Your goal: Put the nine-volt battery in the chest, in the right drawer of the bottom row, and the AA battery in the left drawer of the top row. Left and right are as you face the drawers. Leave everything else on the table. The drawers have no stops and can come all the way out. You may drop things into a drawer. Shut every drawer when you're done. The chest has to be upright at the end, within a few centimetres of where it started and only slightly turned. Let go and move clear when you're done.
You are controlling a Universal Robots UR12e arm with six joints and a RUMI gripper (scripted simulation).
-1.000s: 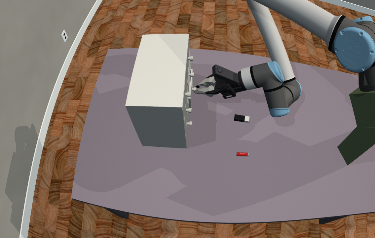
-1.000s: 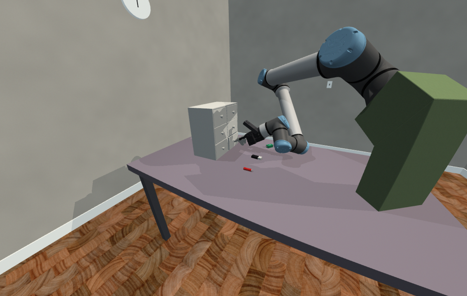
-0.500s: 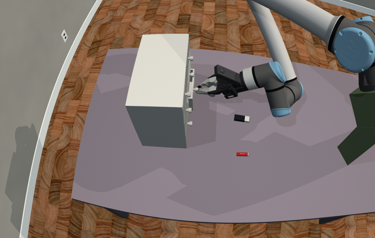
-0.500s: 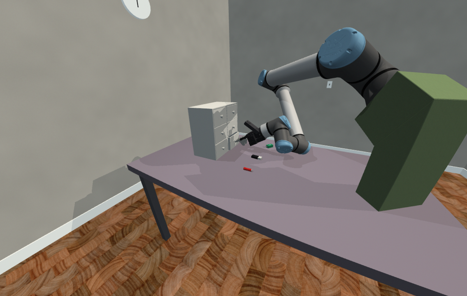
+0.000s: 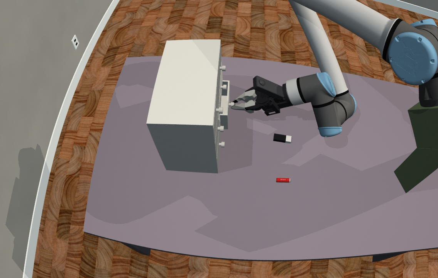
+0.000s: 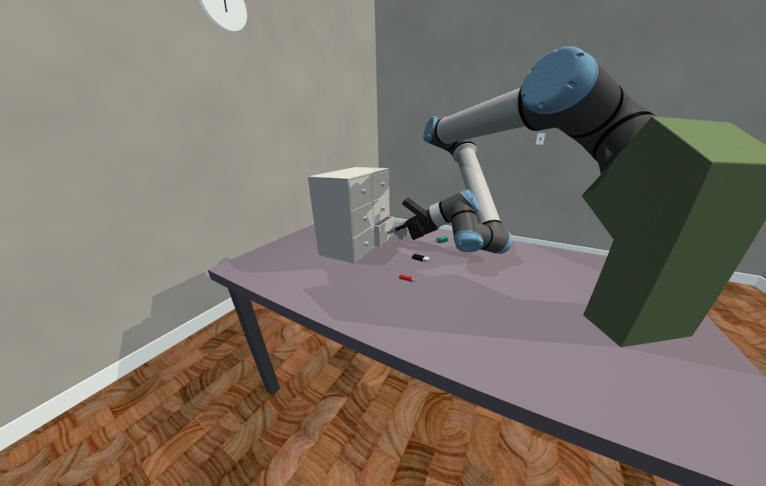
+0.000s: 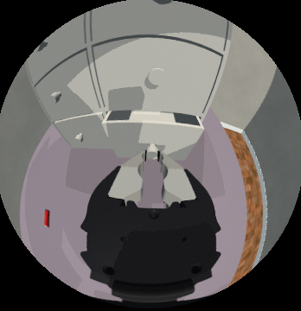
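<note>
Left of the mauve rectangular counter (image 5: 179, 221) (image 6: 494, 338) (image 7: 42, 181) is a grey wall (image 5: 23, 69) (image 6: 131, 150). Near the left edge stands the white boxy chest (image 5: 185, 79) (image 6: 331, 211) (image 7: 124, 65), its bottom-right drawer (image 5: 225, 110) (image 6: 381, 232) (image 7: 168, 137) partly out; the grey-fingered black gripper (image 5: 233, 104) (image 6: 396, 231) (image 7: 151, 151) grasps its round knob (image 5: 230, 104) (image 7: 152, 149). The red cylindrical AA battery (image 5: 283, 180) (image 6: 405, 277) (image 7: 47, 218) lies toward the front edge, mauve surface spreading around it.

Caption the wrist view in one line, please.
The pincer, shut on the knob of the partly open bottom-right drawer; a small red cylinder lies off to the left.
</note>
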